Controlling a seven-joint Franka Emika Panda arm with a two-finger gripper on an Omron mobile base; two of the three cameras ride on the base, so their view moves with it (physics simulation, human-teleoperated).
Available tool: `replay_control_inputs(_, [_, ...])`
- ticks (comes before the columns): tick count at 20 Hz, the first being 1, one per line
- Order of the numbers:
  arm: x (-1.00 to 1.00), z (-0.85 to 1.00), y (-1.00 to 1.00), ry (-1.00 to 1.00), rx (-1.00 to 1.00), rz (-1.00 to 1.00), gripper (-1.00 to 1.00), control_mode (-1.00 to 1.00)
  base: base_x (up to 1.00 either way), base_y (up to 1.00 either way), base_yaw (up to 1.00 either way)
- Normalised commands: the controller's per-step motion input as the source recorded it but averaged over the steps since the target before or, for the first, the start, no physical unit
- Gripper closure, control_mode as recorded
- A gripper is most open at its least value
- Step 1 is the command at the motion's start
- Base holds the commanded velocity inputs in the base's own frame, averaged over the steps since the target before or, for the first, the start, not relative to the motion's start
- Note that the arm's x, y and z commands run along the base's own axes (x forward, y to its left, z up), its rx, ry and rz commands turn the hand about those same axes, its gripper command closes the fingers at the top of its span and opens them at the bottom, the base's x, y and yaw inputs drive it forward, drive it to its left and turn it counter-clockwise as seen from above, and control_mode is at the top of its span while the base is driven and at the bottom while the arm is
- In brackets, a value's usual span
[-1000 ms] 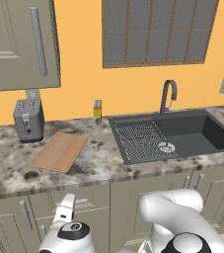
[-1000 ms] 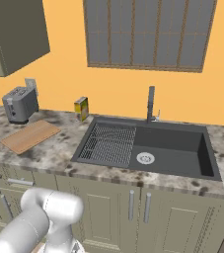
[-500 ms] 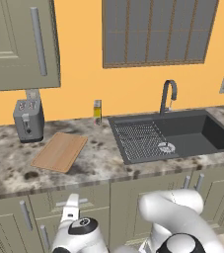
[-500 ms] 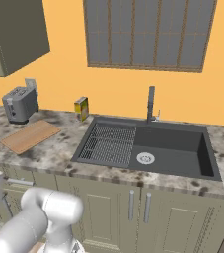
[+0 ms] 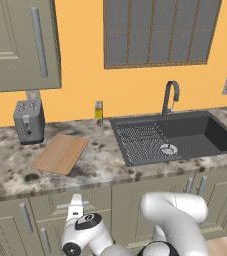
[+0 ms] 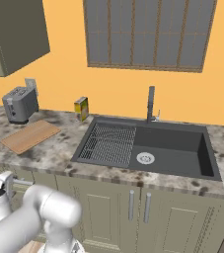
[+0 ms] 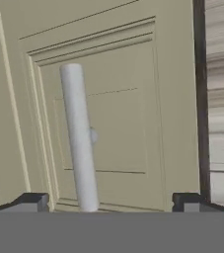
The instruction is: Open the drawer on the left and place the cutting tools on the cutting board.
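Note:
The drawer (image 5: 47, 202) is shut under the counter on the left, its silver bar handle (image 7: 79, 143) crossing the grey-olive front. My gripper (image 7: 108, 202) is open right in front of it, and the handle lies between the two fingertips (image 7: 32, 201), left of centre and not touching them. From the base my gripper (image 5: 76, 206) sits at the drawer's handle, below the counter edge, and my gripper (image 6: 4, 184) is low at the far left. The cutting board (image 5: 61, 153) lies bare on the counter beside the toaster. The cutting tools are hidden.
A grey toaster (image 5: 29, 121) stands at the back left, with a small box (image 5: 99, 113) by the wall. The dark sink (image 5: 185, 137) with its ridged rack (image 5: 142, 141) and tap lies to the right. Cabinet doors with vertical handles (image 5: 26, 217) flank the drawer.
My hand has edged a little to the right along the cabinet front toward the drawer handle. The jaws stay open and the drawer has not moved.

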Motion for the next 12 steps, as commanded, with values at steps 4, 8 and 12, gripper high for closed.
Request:
replay_control_inputs(4, [0.36, -0.47, 0.01, 0.00, -0.08, 0.01, -1.00, -1.00, 0.00, 0.00, 0.00])
replay_control_inputs(8, [0.44, -0.36, 0.08, 0.00, -0.08, 0.00, -1.00, -1.00, 0.00, 0.00, 0.00])
replay_control_inputs(12, [0.45, -0.22, 0.06, 0.00, -0.04, 0.00, -1.00, -1.00, 0.00, 0.00, 0.00])
